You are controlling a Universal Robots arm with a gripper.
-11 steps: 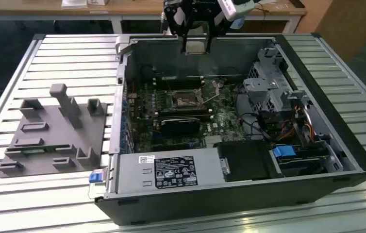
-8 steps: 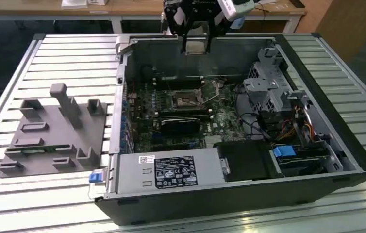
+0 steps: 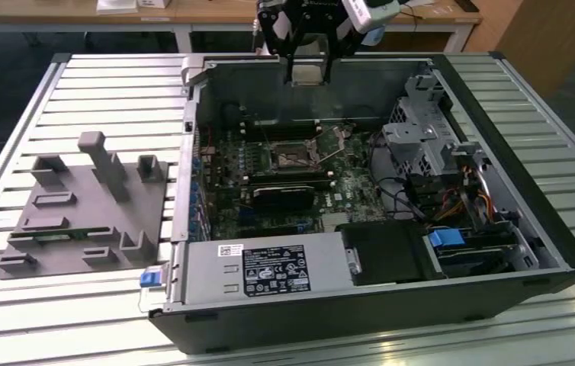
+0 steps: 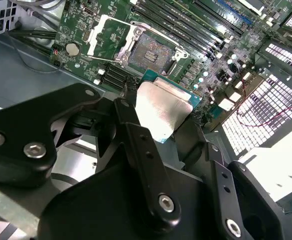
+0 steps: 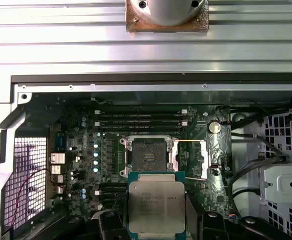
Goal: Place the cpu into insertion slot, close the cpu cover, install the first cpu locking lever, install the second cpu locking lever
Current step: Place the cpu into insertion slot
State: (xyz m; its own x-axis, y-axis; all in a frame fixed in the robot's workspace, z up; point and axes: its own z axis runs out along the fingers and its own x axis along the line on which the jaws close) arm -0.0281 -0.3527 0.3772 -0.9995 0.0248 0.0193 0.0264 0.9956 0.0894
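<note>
**One chip pinched in the claw, socket sitting open**

One view at a time.

Exterior view: the black gripper (image 3: 306,76) hangs over the far wall of the open dark computer case (image 3: 562,252), which sits on a ribbed metal table (image 3: 114,84). Its fingers are clamped on the cpu (image 3: 306,71), a flat square with a dull silver face. The insertion slot (image 3: 293,158) is down on the green motherboard (image 3: 359,191), well apart from the chip.

Second wrist view: the matte black fingers (image 4: 135,130) squeeze opposite edges of the cpu (image 4: 163,110), whose brushed metal top catches the light. Beyond it are the insertion slot (image 4: 153,50), dark in the middle, and the cpu cover (image 4: 108,37), a thin shiny frame swung up and open.

First wrist view: the cpu (image 5: 157,205) sits between the jaws of the gripper (image 5: 157,222). The bare insertion slot (image 5: 147,155) is just past its edge, with the cpu cover (image 5: 193,160) flipped aside beside it.
</note>
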